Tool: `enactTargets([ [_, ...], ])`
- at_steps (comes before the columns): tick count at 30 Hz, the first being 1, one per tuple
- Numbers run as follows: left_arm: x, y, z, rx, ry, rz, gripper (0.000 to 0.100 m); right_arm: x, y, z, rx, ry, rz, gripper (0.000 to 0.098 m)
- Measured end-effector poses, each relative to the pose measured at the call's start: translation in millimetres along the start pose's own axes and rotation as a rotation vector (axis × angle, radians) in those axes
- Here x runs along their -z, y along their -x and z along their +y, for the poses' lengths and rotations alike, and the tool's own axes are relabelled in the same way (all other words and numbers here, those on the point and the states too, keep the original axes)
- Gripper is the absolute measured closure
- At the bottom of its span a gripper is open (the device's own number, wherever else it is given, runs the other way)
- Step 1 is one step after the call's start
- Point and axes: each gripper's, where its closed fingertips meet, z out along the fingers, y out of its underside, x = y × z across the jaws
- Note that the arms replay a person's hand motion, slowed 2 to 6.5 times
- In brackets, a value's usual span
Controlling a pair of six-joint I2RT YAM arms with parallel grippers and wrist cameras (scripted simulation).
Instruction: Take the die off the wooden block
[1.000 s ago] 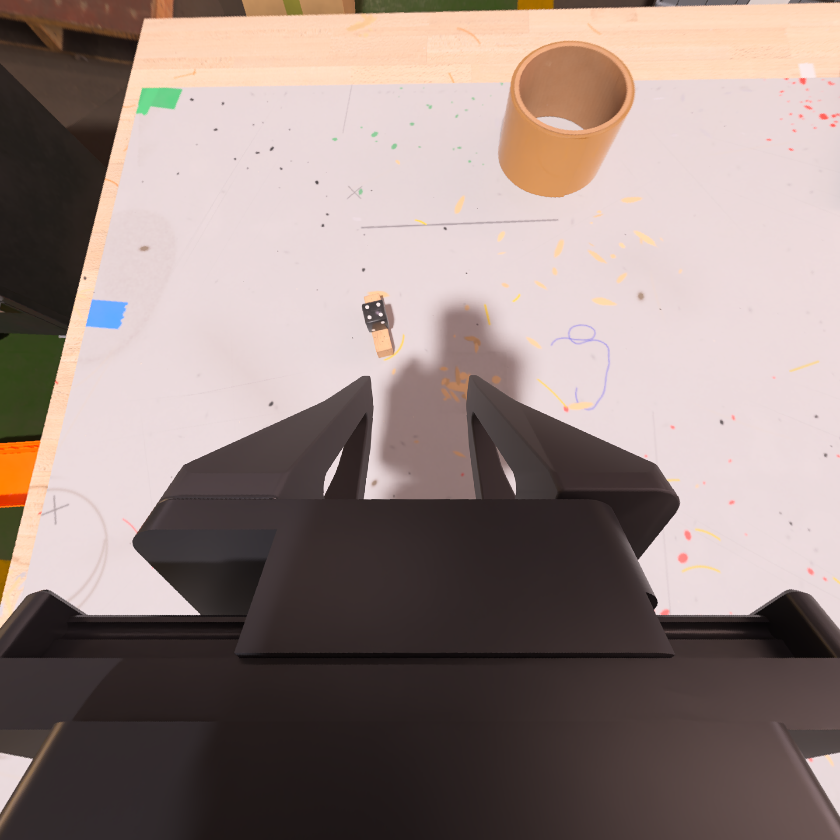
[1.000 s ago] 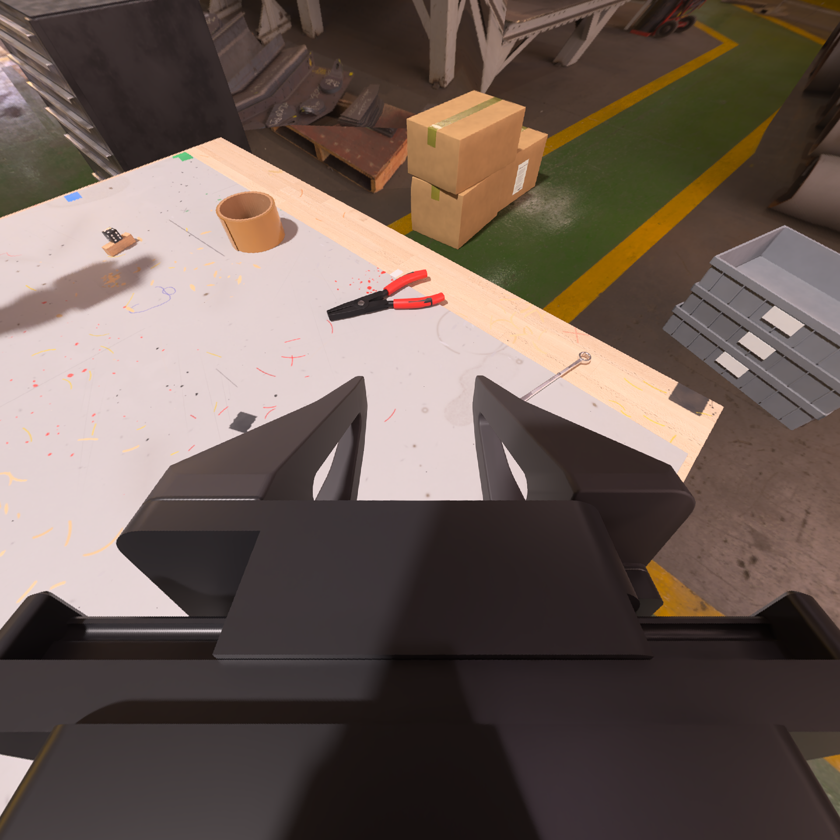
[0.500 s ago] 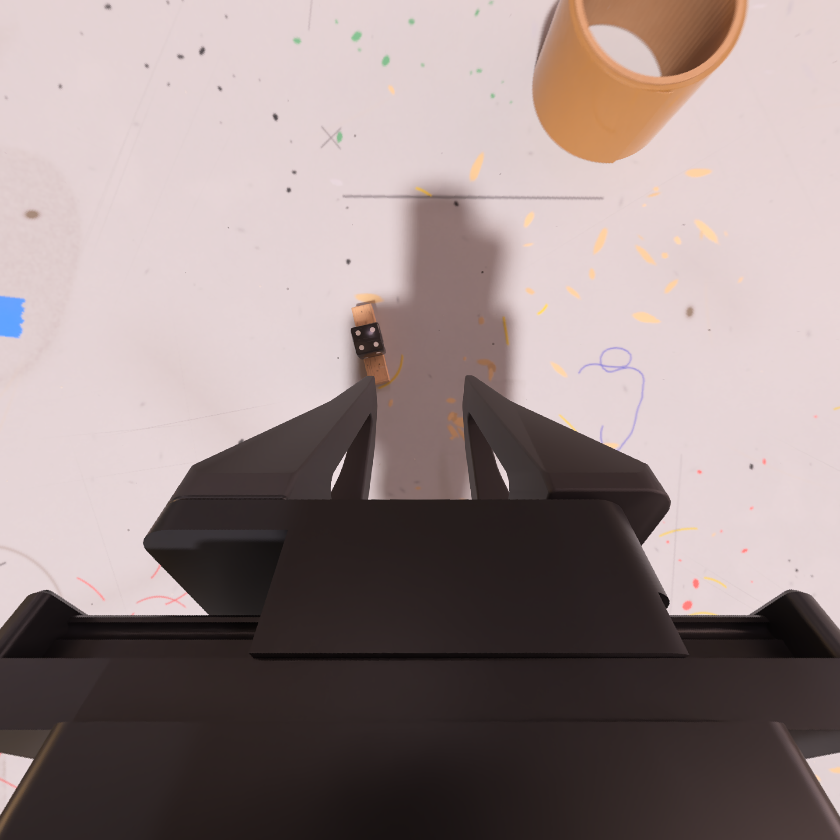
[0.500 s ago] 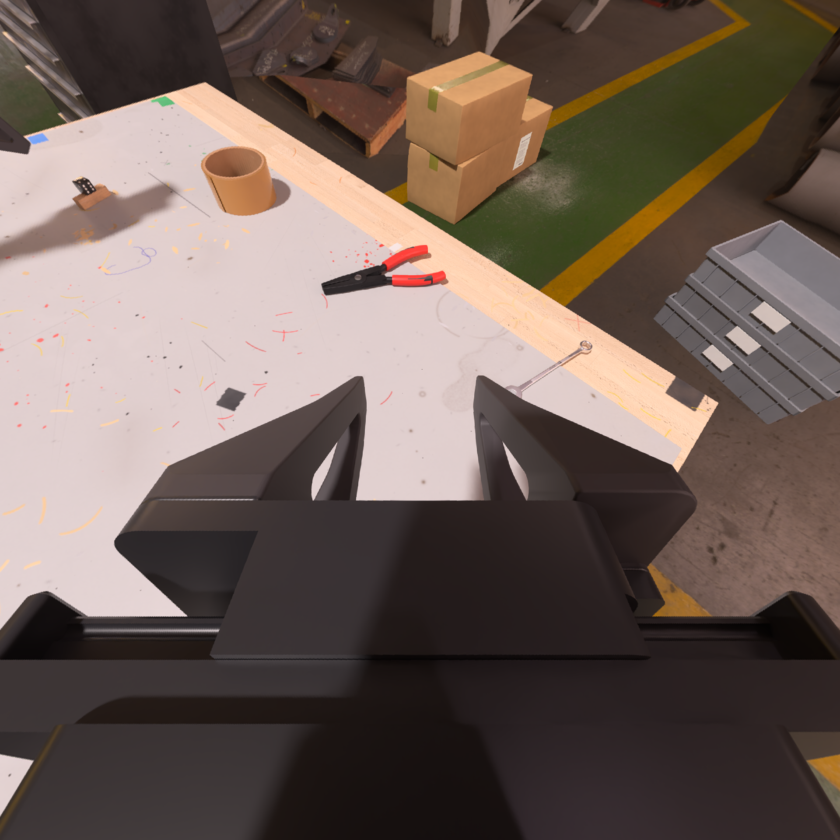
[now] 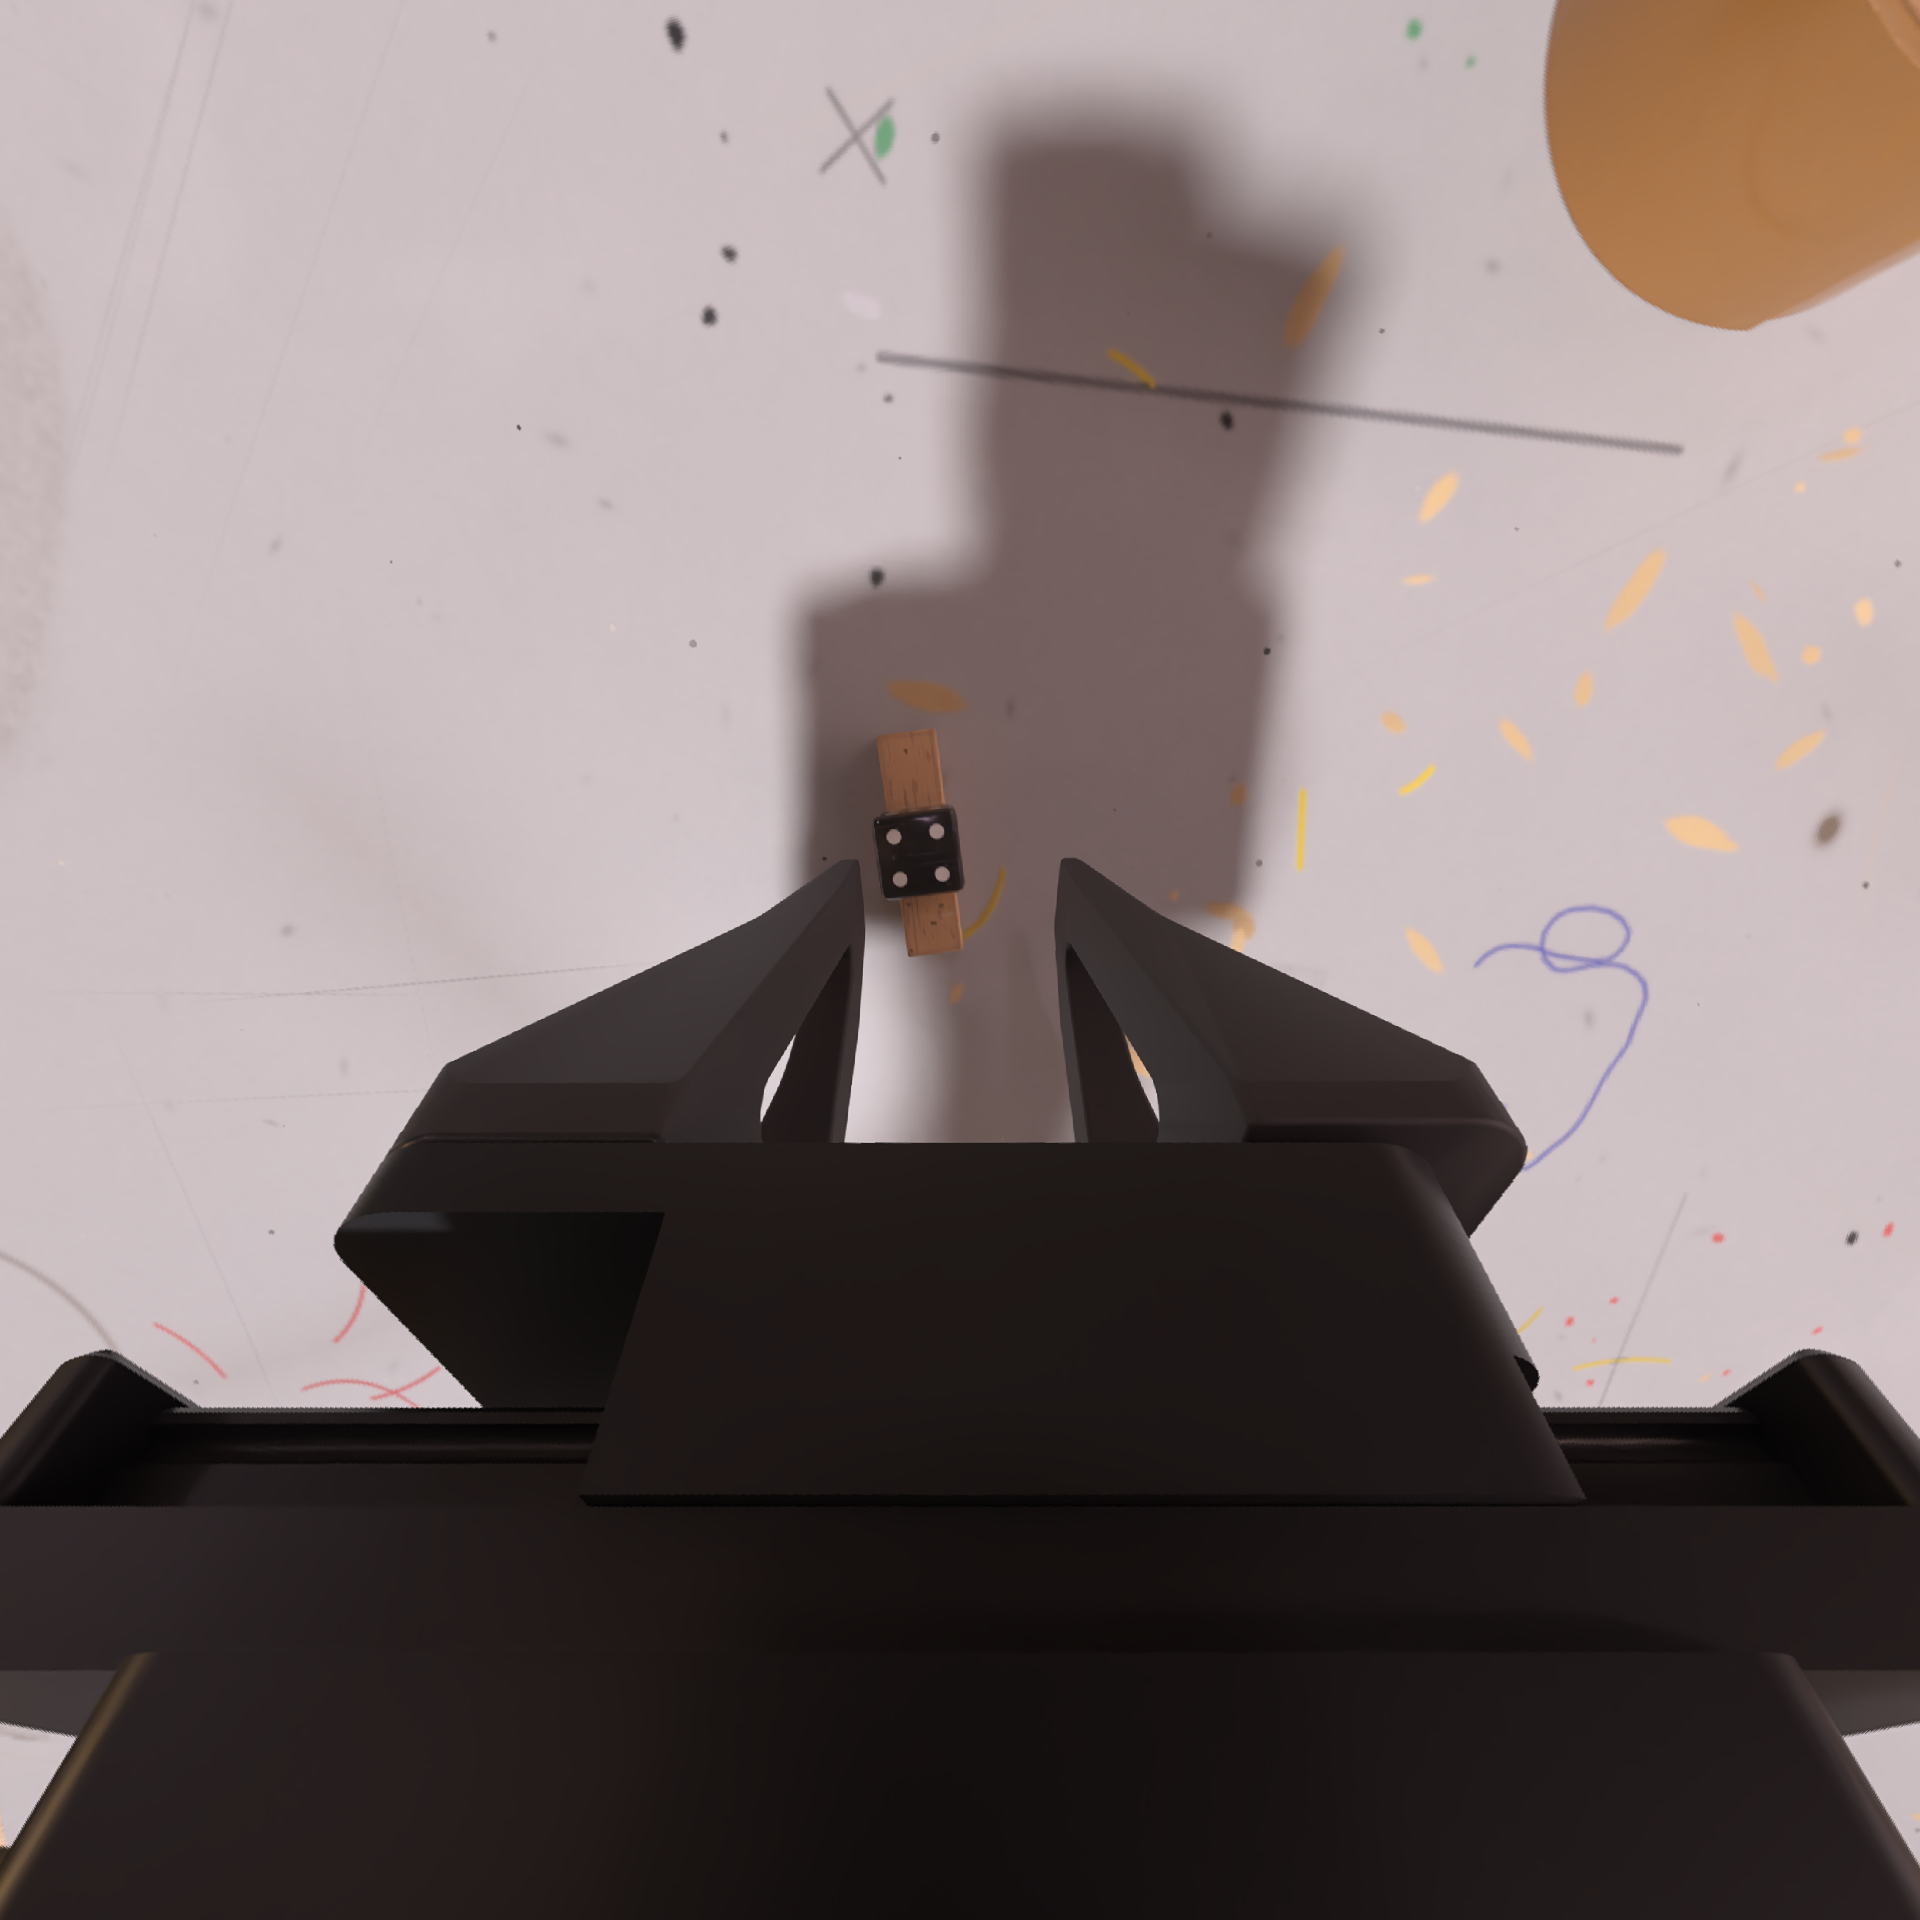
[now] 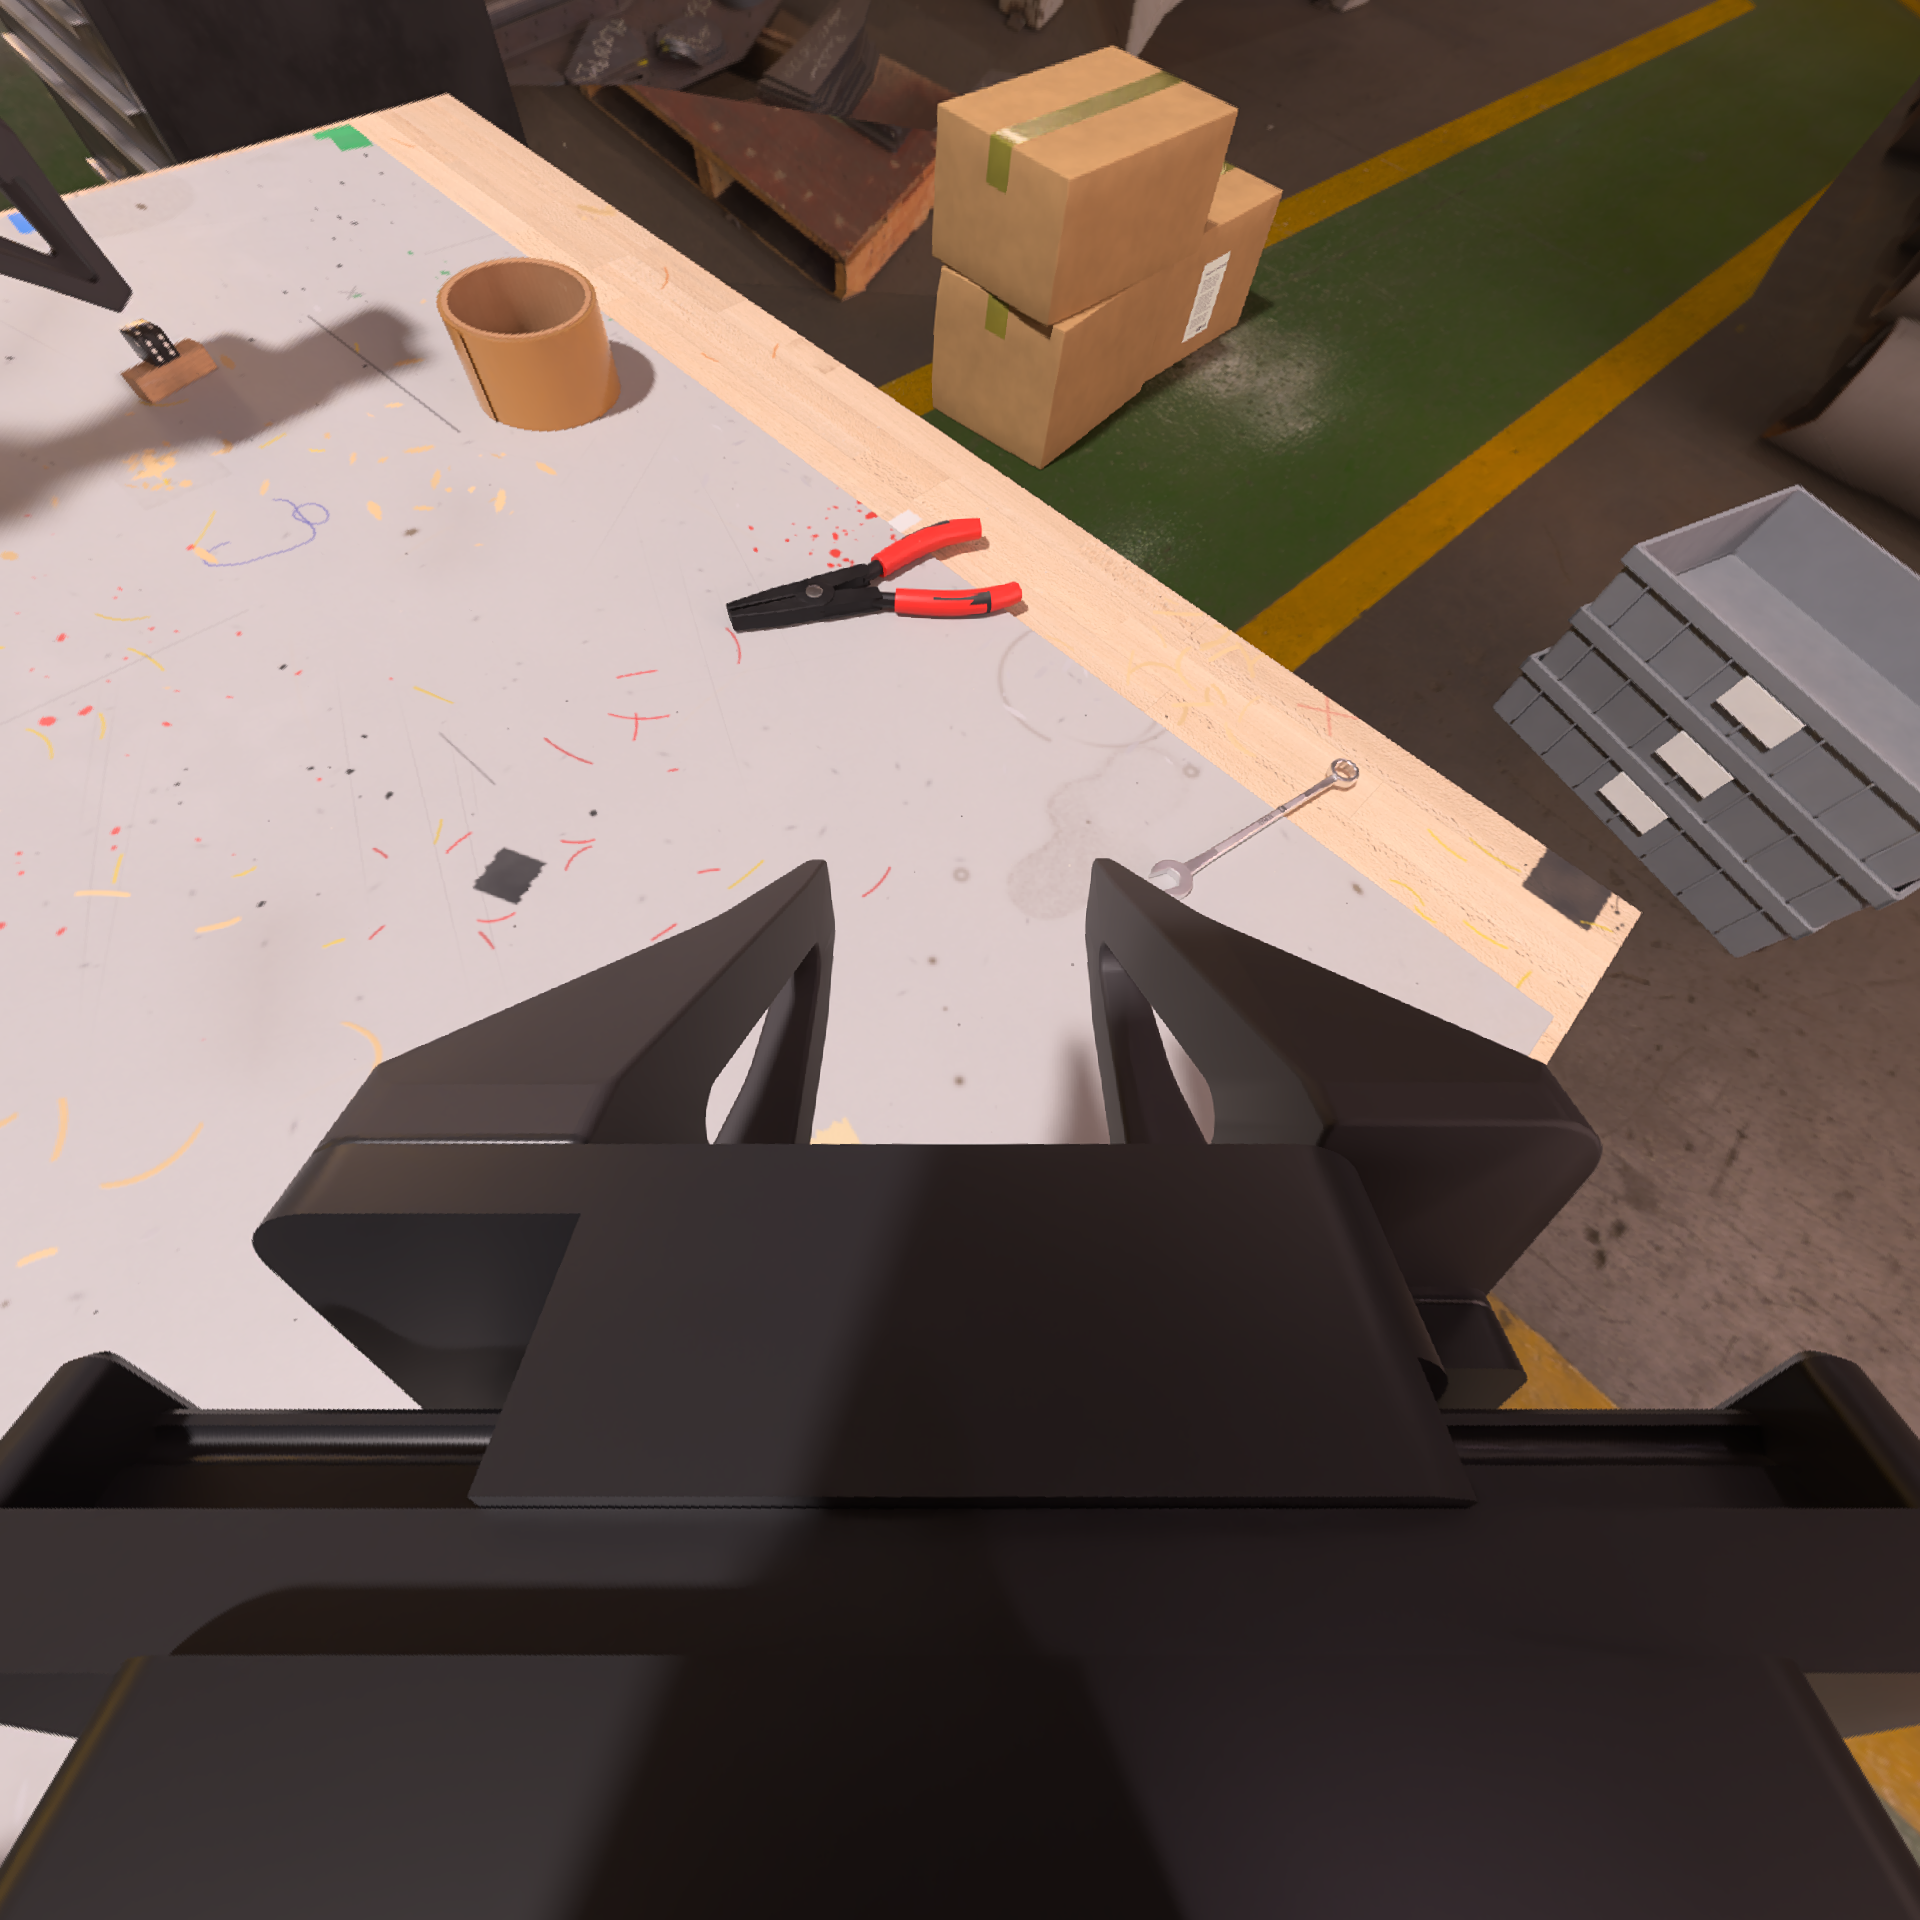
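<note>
1 die (image 5: 918,851) sits on wooden block (image 5: 912,769).

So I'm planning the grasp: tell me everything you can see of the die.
The die is a small black cube with white pips and rounded corners; four pips face up. It sits upright across the middle of the wooden block, touching only that. The open left gripper is just short of it, with the die nearer its left finger.

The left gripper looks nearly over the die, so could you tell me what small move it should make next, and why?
Probably ease the left gripper down and slightly to its left. Its jaws stand open and empty, and the black die still sits on the wooden block, close to the left finger rather than centred in the gap.
</note>
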Motion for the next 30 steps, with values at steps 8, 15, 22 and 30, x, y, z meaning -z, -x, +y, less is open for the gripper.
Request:
enactTargets([
  [8, -17, 4, 0, 0.065, 0.074, -0.015, 0.072, -1, -1, 2, 0.010, 0.014, 0.000, 0.0562],
  [15, -27, 5, 3, 0.093, 0.121, -0.036, 0.074, -1, -1, 4, 0.018, 0.029, -0.002, 0.0561],
  [22, -32, 8, 5, 0.105, 0.153, -0.057, 0.075, -1, -1, 5, 0.028, 0.039, -0.004, 0.0562],
  [30, -31, 8, 5, 0.106, 0.161, -0.058, 0.082, -4, -1, 8, 0.039, 0.061, -0.007, 0.0562],
])
